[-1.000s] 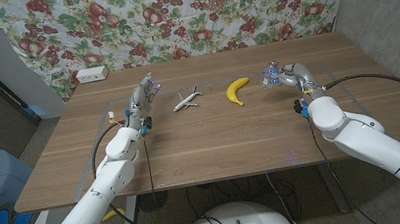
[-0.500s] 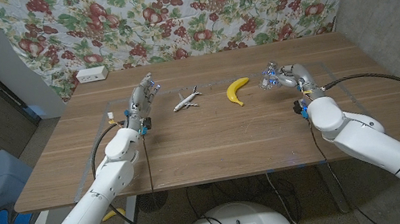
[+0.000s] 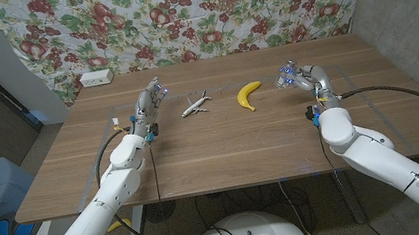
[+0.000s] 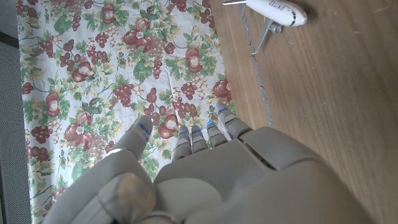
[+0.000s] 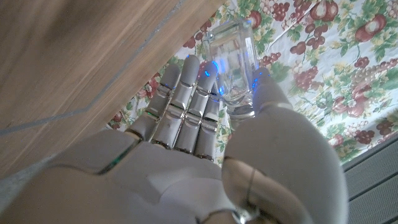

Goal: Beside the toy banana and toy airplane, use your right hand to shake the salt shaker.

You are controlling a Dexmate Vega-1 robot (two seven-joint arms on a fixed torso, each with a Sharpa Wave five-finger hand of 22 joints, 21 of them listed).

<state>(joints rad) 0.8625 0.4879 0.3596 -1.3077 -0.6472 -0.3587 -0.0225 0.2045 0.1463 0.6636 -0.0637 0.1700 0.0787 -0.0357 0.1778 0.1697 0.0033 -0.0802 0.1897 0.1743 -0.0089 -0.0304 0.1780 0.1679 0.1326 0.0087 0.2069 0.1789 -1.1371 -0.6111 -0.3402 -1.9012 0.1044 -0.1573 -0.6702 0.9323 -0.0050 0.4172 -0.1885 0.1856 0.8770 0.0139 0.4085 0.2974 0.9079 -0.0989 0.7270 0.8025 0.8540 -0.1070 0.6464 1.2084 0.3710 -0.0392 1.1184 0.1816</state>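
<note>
- We see the robot's right hand [image 3: 302,78] at about two o'clock on the brown wooden table [image 3: 223,145], its fingers wrapped around a small clear glass salt shaker [image 3: 287,77], lifted off the wood.
- Compared with a second ago, our right forearm has swung inward and the hand has tipped slightly up and toward three o'clock; the shaker has moved with it. We read this as one stroke of the shake, so the task is mid-way.
- In the right wrist view the clear shaker [image 5: 229,62] sits pinched between thumb and fingertips [image 5: 196,74].
- The yellow curved toy banana [image 3: 249,94] lies just toward nine o'clock of the shaker; the small white toy airplane [image 3: 195,104] lies further that way. Neither has shifted.
- Our left hand [image 3: 151,102] stands at about ten o'clock, fingers loosely extended, grasping nothing, unchanged.
</note>
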